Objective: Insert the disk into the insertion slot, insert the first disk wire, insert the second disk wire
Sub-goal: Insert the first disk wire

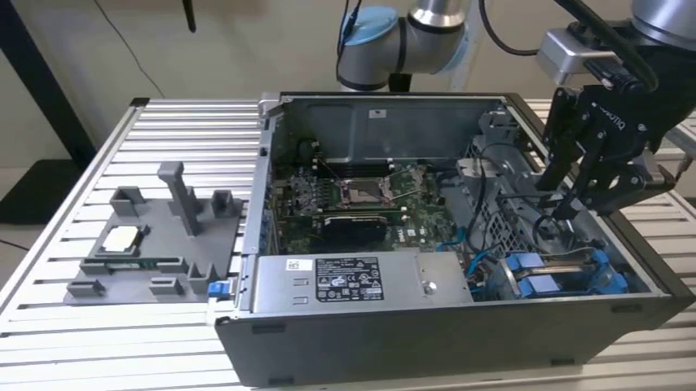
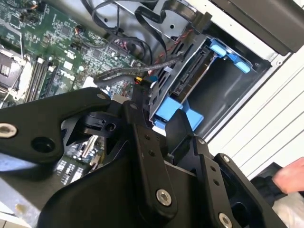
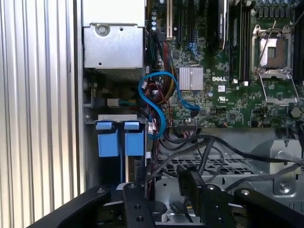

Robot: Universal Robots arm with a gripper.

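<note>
Gripper point(image 1: 561, 204) hangs above open case point(image 1: 435, 342), at exterior view's right. Fingers point(image 2: 137, 107) spread, nothing clamped between them that I can see (black cable point(image 2: 118, 72) ends close to one tip). Disk point(image 1: 560, 275) sits in slot point(image 2: 223, 95) at case corner, blue frame around it, just below gripper in exterior view. Power-supply box point(image 1: 359, 277) beside disk, toward exterior view's left. Blue cable point(image 3: 159, 111) loops over motherboard point(image 3: 223, 85). Case rests on slatted tabletop point(image 1: 174, 130).

Plastic disk carrier point(image 3: 108, 142), ribbed metal table point(image 1: 65, 342)
</note>
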